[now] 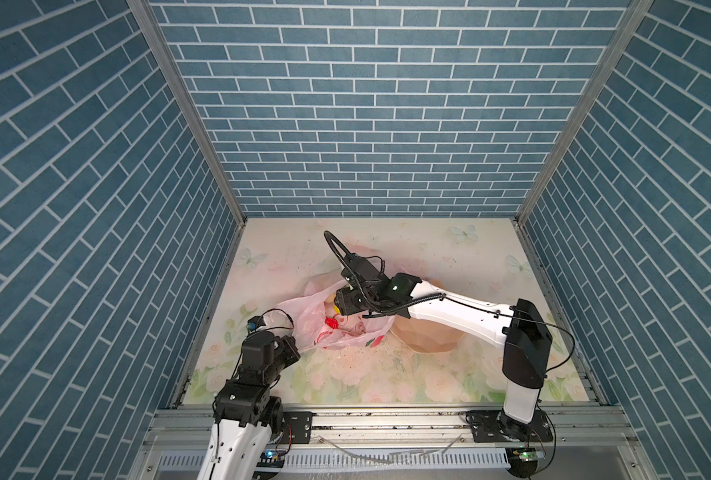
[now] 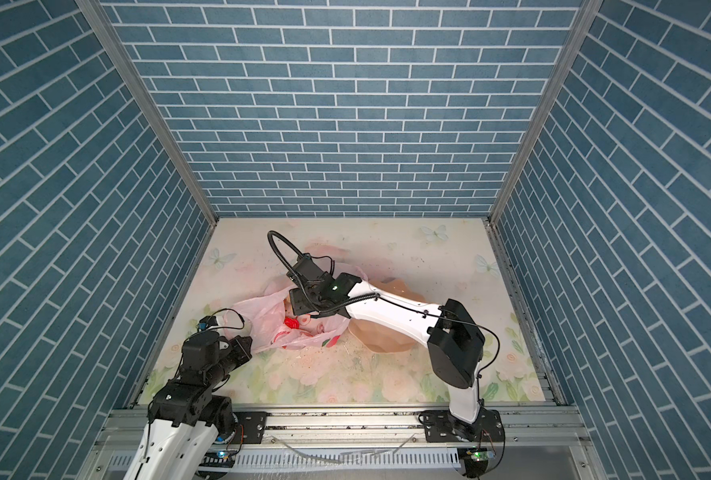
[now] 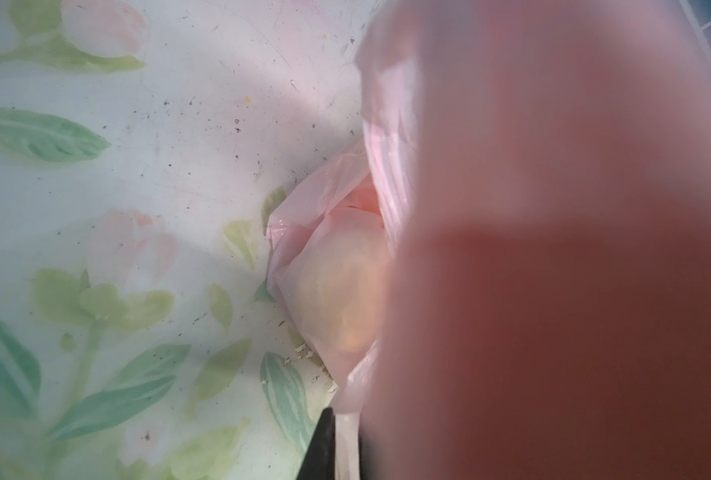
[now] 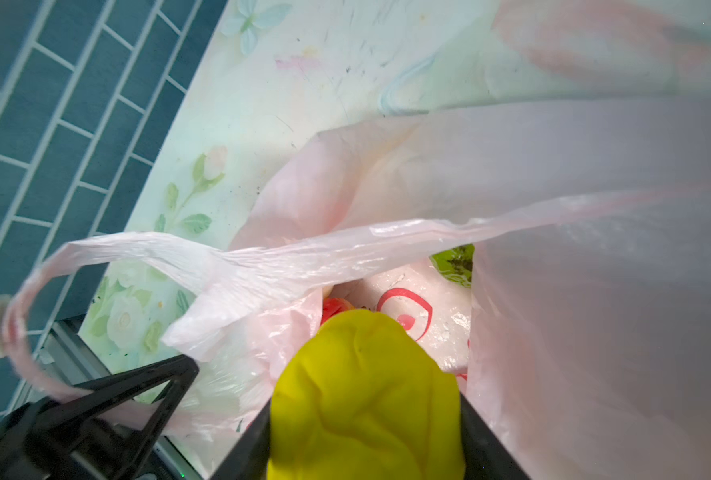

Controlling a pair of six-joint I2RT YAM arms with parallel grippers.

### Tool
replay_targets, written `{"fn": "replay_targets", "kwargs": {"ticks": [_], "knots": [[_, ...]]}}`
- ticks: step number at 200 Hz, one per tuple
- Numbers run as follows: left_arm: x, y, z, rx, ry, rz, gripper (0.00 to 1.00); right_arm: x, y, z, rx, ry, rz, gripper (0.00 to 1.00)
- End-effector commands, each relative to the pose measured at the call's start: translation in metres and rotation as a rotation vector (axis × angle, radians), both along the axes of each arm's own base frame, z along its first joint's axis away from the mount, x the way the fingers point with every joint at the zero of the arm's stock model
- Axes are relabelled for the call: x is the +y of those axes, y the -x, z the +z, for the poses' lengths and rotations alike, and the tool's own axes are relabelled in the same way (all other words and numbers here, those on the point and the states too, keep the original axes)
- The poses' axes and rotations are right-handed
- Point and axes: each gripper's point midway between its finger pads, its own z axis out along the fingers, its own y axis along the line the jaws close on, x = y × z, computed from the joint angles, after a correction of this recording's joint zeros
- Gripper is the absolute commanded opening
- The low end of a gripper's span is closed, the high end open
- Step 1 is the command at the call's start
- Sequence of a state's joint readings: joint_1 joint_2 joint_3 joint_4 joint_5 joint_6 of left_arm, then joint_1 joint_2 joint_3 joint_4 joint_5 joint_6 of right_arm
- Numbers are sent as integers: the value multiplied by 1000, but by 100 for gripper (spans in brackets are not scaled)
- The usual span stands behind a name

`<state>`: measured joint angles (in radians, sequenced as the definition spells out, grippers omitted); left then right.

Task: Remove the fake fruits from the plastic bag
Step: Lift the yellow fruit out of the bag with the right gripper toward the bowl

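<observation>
Right gripper (image 4: 366, 405) clasps the yellow fruit (image 4: 362, 353) just inside the mouth of the plastic bag (image 1: 302, 313). Left gripper (image 4: 158, 378), at the bag's 8 o'clock, is closed on a handle loop (image 4: 117, 249). The peach bowl (image 1: 424, 336) lies at its 3 o'clock, nearer the right arm.

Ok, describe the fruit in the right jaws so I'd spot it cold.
On the floral table, find the pink plastic bag lying open left of centre. The right gripper reaches into its mouth with the yellow fake fruit between its jaws. It alone is plain yellow and lumpy; the red fruit and green fruit lie deeper.
</observation>
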<state>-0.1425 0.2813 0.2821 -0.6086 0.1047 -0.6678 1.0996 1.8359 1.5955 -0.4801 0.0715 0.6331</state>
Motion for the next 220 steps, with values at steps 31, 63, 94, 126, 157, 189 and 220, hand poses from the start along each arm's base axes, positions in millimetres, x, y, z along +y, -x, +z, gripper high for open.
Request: {"fn": "replay_targets", "kwargs": {"ticks": [31, 63, 94, 126, 157, 189, 220], "knots": [[0, -3, 13, -36, -17, -10, 14, -23, -9, 55, -126, 11, 45, 29], [0, -3, 14, -41, -15, -12, 14, -50, -35, 83, -185, -7, -17, 28], [-1, -3, 13, -40, -13, -14, 14, -92, -60, 102, -229, -28, -122, 27], [-1, -3, 14, -42, -14, -16, 14, -136, -71, 120, -283, -9, -210, 27], [-1, -3, 14, -42, -10, -16, 14, -176, -78, 120, -302, 33, -296, 27], [-2, -3, 14, -43, -9, -19, 14, -215, -80, 97, -269, 90, -382, 26], [-1, -3, 14, -42, -10, -17, 14, -239, -71, 67, -215, 131, -433, 26]]}}
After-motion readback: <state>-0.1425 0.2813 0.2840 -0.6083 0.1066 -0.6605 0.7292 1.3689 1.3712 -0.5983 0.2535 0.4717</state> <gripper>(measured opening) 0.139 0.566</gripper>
